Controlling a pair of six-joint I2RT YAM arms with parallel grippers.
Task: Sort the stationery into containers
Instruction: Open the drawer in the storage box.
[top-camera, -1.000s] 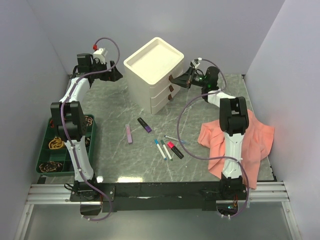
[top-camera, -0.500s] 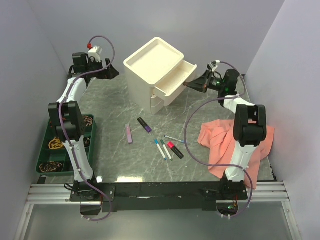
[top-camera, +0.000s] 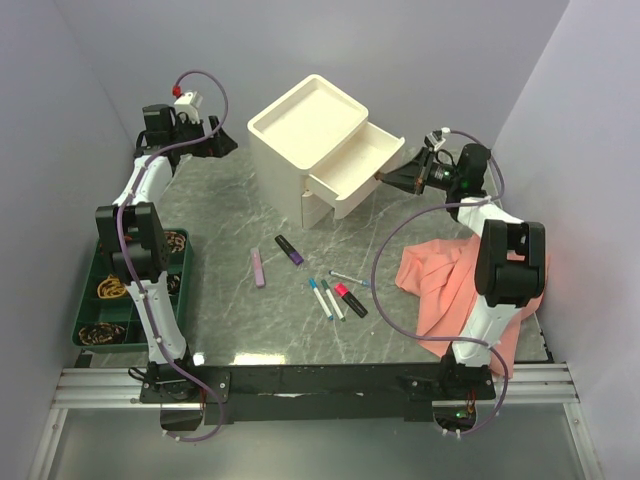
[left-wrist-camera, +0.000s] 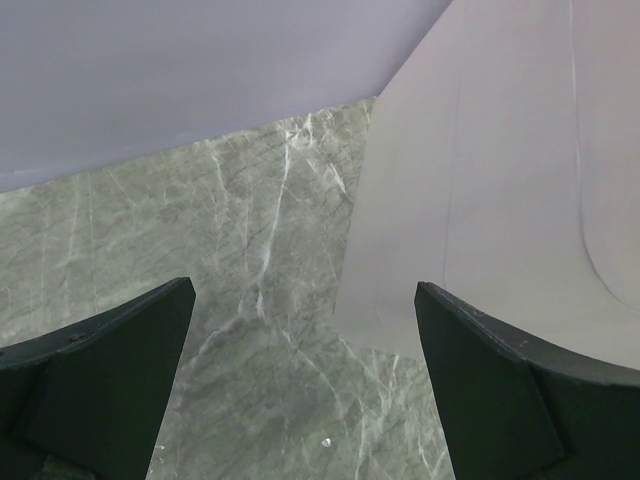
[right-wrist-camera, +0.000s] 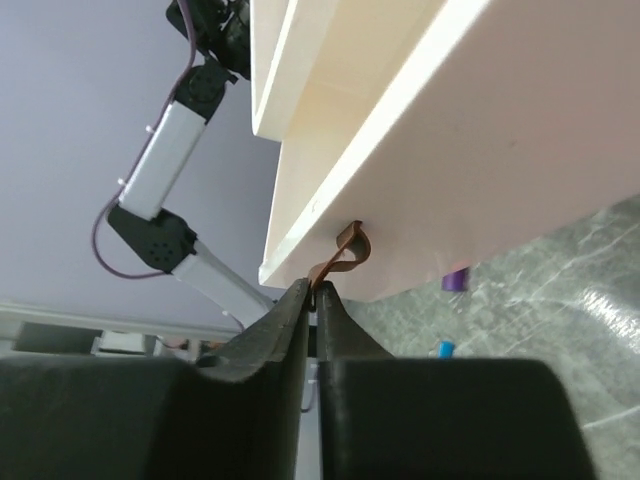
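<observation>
Top external view: the cream drawer box (top-camera: 300, 150) sits at the back of the marbled table (top-camera: 220, 215), and its top drawer (top-camera: 365, 160) stands well out toward the right. The right gripper (top-camera: 385, 178) is at that drawer's front edge. The left gripper (top-camera: 225, 142) hangs near the box's back left side, apart from it. The stationery lies loose on the table in front of the box: a purple highlighter (top-camera: 290, 250), a lilac highlighter (top-camera: 259, 268), two blue-capped pens (top-camera: 326, 298) and a red-and-black marker (top-camera: 350, 300). Any print on them is too small to read. A salmon-pink cloth (top-camera: 455, 285) lies to the right, and a green tray (top-camera: 80, 310) to the left.

Left wrist view: the two dark fingers (left-wrist-camera: 95, 380) are spread wide with only bare table between them. The box's plain wall fills the right side, bearing no lettering.

Right wrist view: the fingers are pressed together, pinching the brown pull tab (right-wrist-camera: 345, 255) under the drawer's front.
</observation>
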